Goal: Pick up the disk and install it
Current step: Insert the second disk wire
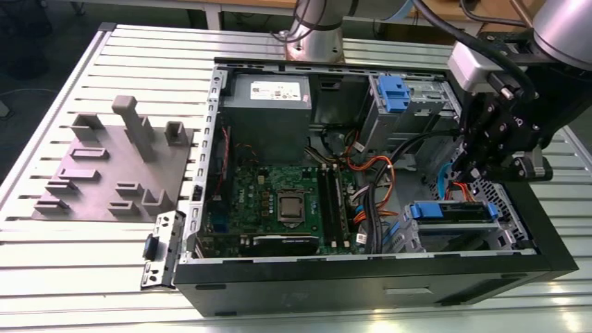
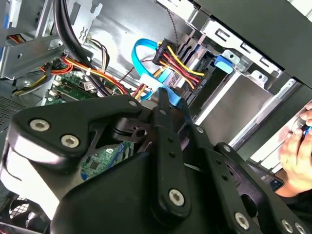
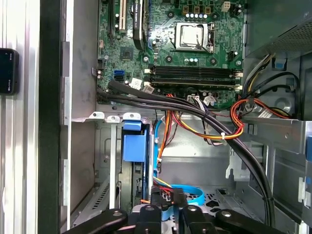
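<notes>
Leftmost in the exterior view, a grey fixture block point(image 1: 111, 170) sits on the slatted bench point(image 1: 55, 277), beside the open computer case point(image 1: 370, 270). Inside the case, right of the motherboard point(image 1: 282, 201), the disk point(image 1: 450, 212) lies in the lower drive bay, its blue carrier facing the board and cables at its rear. Seating it well probably means pushing straight along the bay rails and keeping the blue data cable point(image 2: 141, 53) and power wires from snagging. Above the disk, the arm reaches steeply down into the case, the claw point(image 1: 486, 173) close over the bay; I cannot tell whether it grips anything. A person's hand point(image 2: 297, 156) rests beyond the case.
</notes>
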Tool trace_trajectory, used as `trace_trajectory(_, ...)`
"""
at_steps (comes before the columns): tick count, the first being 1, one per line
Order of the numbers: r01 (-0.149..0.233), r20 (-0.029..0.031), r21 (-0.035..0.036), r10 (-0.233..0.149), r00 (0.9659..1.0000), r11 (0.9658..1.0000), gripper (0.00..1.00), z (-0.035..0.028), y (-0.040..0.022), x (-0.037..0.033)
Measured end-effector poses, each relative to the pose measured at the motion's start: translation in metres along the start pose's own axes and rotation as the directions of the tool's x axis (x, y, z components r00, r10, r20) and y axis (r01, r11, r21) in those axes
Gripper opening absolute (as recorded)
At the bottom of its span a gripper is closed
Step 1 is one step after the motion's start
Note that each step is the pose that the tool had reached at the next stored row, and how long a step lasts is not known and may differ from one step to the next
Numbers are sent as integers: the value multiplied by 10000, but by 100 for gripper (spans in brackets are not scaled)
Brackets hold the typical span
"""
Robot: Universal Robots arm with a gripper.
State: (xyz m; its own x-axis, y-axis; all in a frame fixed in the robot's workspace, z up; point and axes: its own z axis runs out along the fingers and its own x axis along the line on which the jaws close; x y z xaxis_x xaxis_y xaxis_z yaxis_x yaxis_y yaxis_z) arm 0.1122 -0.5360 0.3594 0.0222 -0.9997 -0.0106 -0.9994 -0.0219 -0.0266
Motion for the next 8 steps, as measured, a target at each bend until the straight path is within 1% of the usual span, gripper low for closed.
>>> trace_trajectory(1, 0, -1, 0, 0, 10000, 10000, 24, 3, 0, 0)
trace_trajectory(2, 0, -1, 0, 0, 10000, 10000, 17, 5, 0, 1)
trace_trajectory(4, 0, 1, 0, 0, 10000, 10000, 16, 9, 0, 3)
trace_trajectory(7, 19, 4, 0, -19, 10000, 10000, 16, 15, 4, 24)
trace_trajectory(8, 31, 15, 6, -31, 10000, 10000, 16, 19, 9, 32)
